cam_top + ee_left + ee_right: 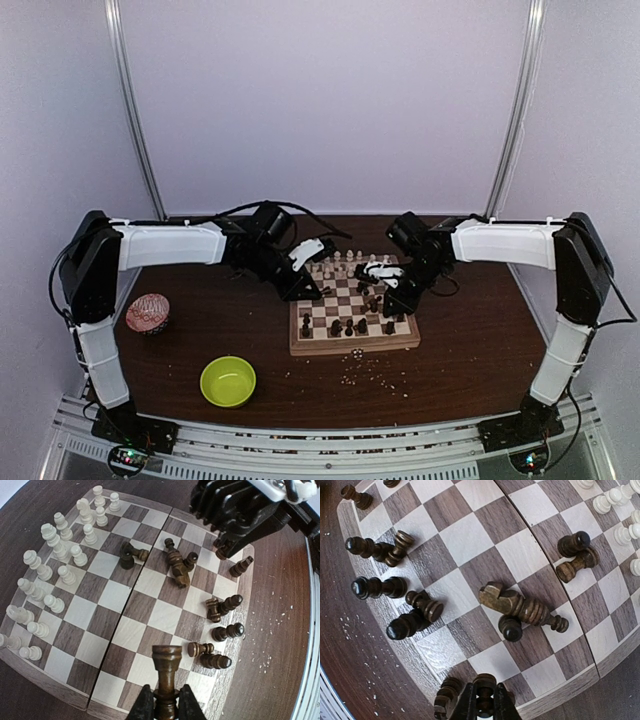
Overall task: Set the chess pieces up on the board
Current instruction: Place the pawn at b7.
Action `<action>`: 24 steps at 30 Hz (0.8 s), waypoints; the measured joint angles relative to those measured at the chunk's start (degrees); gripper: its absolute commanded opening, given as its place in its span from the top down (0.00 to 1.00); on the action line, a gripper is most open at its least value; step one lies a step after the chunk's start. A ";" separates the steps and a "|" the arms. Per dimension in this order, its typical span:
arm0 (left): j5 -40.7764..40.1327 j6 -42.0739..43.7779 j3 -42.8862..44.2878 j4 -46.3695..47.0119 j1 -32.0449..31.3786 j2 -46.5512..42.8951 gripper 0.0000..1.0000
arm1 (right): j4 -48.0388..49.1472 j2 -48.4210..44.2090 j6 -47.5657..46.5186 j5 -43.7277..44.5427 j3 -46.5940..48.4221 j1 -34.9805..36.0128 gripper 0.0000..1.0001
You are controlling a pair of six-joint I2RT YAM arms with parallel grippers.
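Top external view: board [355,347] on the brown table [470,330] between the two arms, both grippers low over it. At the board's left edge the left gripper [303,289], over its right half the right gripper [397,300]. Near the table's front edge, left of the board and apart from it, a lime-green bowl [228,381]; further left a red-and-white patterned dish [148,313]. Just in front of the board, scattered pale crumbs [365,372].

Left wrist view: left gripper clamped on a dark rook [166,672], upright between the fingers [144,707], at the board's near edge in that view; contact with the board not clear. Along the left side, pale pieces [60,555] standing in two rows. Over the rest, dark pieces [180,567] both standing and toppled, some mid-board, others by the right rim.

Right wrist view: right gripper closed on a small dark piece [485,692], seen from above, kind not clear. Just beside the fingers a second dark piece [445,697], near the board's edge
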 measured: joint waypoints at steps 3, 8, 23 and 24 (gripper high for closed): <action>-0.09 -0.15 0.00 0.09 0.00 0.00 0.84 | -0.02 0.31 -0.02 0.92 0.00 0.00 0.92; -0.22 -0.35 0.00 0.11 0.00 0.00 0.84 | -0.09 1.49 -0.02 1.11 0.00 0.00 0.92; -0.37 -0.61 0.00 0.20 0.00 0.00 0.84 | -0.11 2.80 0.37 1.07 0.76 0.02 0.72; -0.37 -0.61 0.00 0.17 0.00 0.00 0.84 | -0.15 2.80 0.50 1.09 0.83 0.02 0.71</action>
